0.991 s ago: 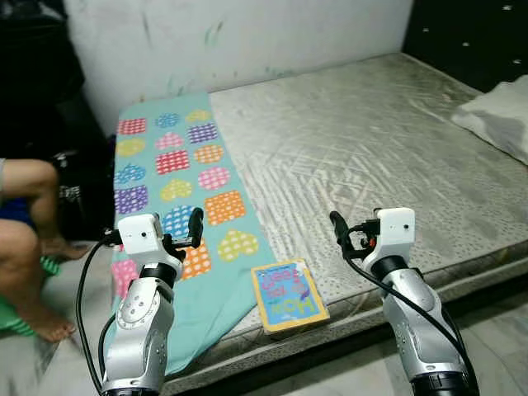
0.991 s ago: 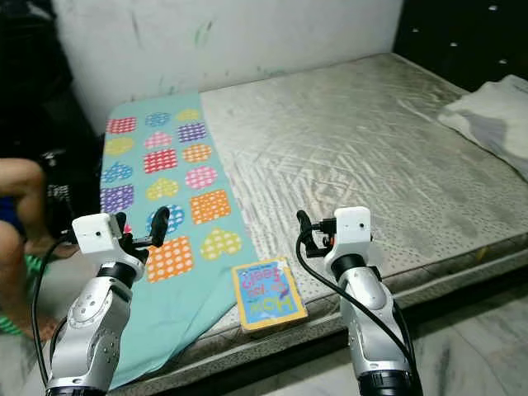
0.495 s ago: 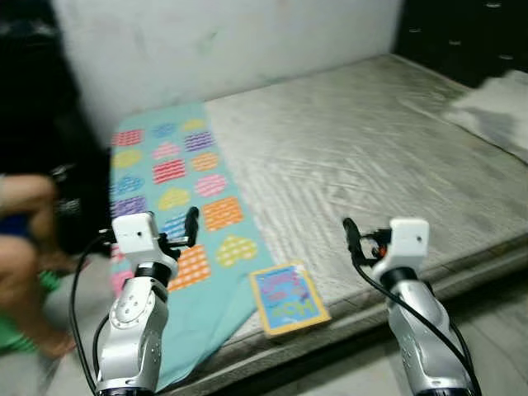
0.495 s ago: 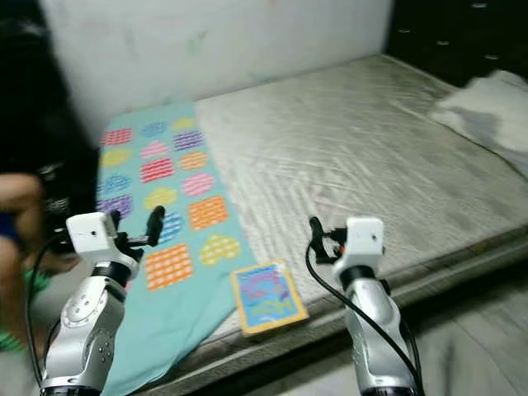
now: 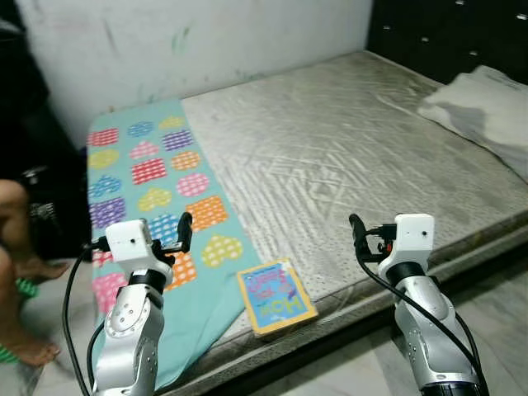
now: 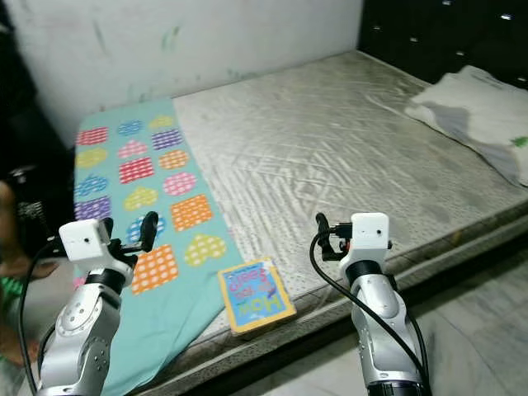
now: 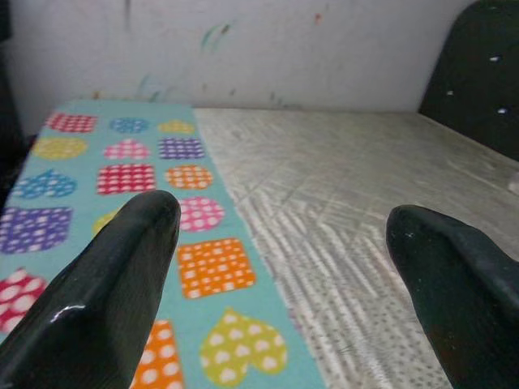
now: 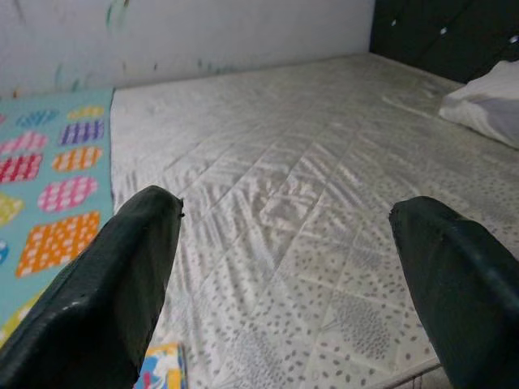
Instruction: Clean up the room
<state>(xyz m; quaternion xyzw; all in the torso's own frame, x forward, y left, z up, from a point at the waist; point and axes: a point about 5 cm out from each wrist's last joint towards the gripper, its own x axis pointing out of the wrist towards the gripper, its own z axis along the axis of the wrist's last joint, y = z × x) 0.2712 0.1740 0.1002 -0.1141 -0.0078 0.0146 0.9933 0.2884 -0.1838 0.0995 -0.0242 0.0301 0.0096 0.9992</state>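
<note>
A colourful children's book (image 5: pixel 276 297) lies flat at the near edge of the bare grey mattress (image 5: pixel 355 140). Beside it, a teal blanket with bright patterned hearts (image 5: pixel 148 173) covers the mattress's left end and hangs over the edge. A white pillow (image 5: pixel 487 107) rests at the far right. My left gripper (image 5: pixel 183 233) is raised over the blanket's near part, open and holding nothing. My right gripper (image 5: pixel 356 228) hovers open over the mattress edge, to the right of the book. A corner of the book (image 8: pixel 162 369) shows low between the right fingers.
A person's bare leg and foot (image 5: pixel 21 272) are on the floor at the far left, by dark bags (image 5: pixel 41 206). A marked white wall (image 5: pixel 206 41) stands behind the bed, and a dark headboard (image 5: pixel 462 33) at the right. Tiled floor (image 5: pixel 495 297) runs along the bed's near side.
The camera has swung to the right, so the bed sits further left and more of the pillow shows. Both arms stay raised and open; the book has not moved.
</note>
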